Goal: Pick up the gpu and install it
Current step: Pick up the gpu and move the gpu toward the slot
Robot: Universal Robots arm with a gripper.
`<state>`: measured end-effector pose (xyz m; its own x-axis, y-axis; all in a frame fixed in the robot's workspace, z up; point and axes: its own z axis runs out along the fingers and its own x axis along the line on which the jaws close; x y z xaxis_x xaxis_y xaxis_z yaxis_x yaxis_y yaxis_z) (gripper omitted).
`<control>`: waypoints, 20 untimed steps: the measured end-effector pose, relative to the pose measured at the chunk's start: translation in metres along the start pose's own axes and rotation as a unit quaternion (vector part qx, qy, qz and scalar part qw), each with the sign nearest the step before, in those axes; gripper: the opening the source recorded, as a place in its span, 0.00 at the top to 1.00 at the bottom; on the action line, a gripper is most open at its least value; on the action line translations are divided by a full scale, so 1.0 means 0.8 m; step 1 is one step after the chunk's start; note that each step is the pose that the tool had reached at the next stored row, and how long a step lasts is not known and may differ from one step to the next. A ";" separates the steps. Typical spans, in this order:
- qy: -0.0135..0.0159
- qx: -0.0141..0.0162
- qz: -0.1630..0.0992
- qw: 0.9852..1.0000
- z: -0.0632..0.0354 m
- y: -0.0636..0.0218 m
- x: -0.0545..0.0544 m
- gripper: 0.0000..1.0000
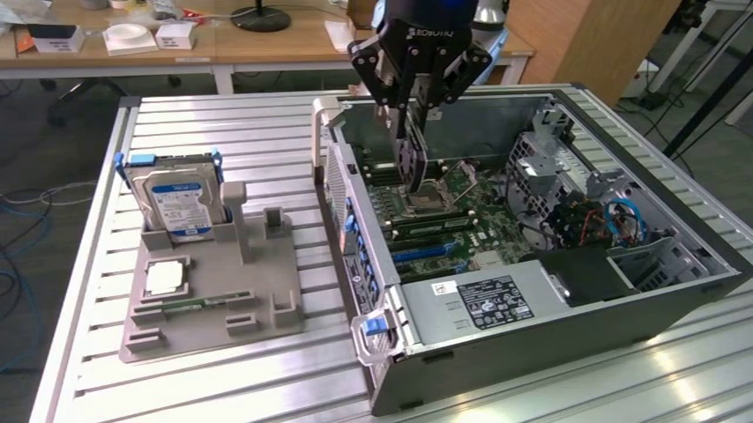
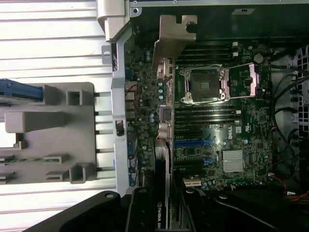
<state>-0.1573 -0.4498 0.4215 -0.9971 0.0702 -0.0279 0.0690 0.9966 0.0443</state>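
Jaws clenched on gpu [image 1: 410,164] top edge, card upright above motherboard [image 1: 468,225]. Judged light, rigid, fragile; hold by edges.

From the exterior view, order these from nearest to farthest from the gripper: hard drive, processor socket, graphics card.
1. The graphics card: held in the jaws of the gripper, hanging directly under it.
2. The processor socket: just below the card's lower edge.
3. The hard drive: upright on the grey stand, well off to the exterior view's left.
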 end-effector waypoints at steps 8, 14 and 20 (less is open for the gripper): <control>0.000 0.000 0.000 1.000 0.000 0.000 -0.006 0.74; 0.000 0.000 0.000 1.000 0.000 0.001 -0.010 0.74; 0.000 0.000 0.000 1.000 0.000 0.001 -0.013 0.74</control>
<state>-0.1465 -0.4497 0.4215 -0.9971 0.0703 -0.0278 0.0690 0.9966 0.0443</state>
